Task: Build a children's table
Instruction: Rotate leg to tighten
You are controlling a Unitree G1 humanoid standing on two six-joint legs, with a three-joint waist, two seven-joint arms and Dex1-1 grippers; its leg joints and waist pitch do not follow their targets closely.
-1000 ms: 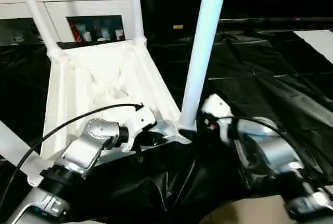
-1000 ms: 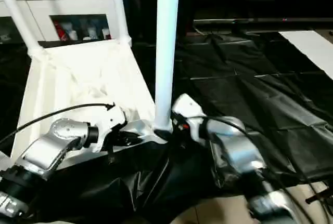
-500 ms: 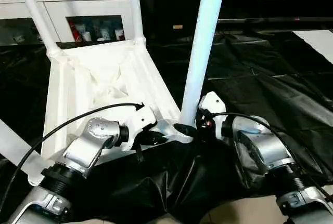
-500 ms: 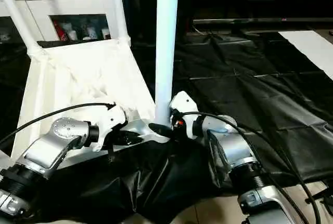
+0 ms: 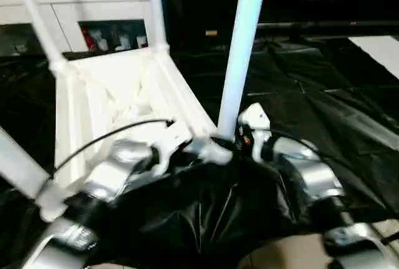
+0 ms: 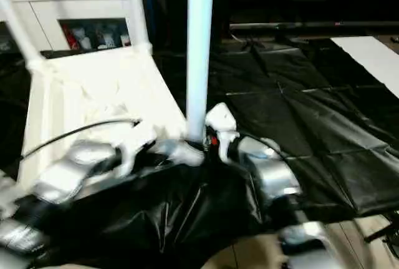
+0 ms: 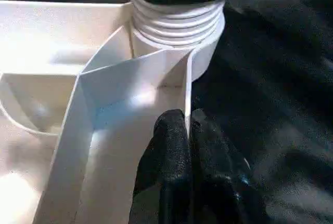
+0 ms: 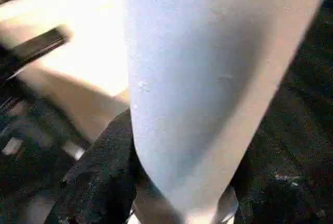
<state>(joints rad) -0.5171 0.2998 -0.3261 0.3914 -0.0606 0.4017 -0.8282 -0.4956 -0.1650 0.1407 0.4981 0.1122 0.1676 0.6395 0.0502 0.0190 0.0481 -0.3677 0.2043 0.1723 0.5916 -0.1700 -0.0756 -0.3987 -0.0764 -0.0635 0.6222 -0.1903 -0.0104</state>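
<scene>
The white tabletop (image 5: 81,103) lies upside down on black sheeting, ribbed underside up. Four white legs stand in its corner sockets; the near-right leg (image 5: 242,50) rises tall in front of me. My left gripper (image 5: 193,152) is at the near-right corner, and in the left wrist view it (image 7: 186,122) is shut on the thin rim wall just beside the threaded socket (image 7: 177,24). My right gripper (image 5: 232,141) is at the foot of that leg, and in the right wrist view its black fingers (image 8: 104,172) clasp the leg (image 8: 208,78) from both sides.
A white glass-door cabinet (image 5: 75,13) stands behind the tabletop. Crumpled black sheeting (image 5: 324,94) covers the table around and to the right. A white flat panel (image 5: 380,47) lies at the far right. Bare floor (image 5: 280,256) shows at the near edge.
The head view has shifted slightly. My right forearm has turned slightly while its gripper closes on the leg. The left gripper keeps its hold on the rim.
</scene>
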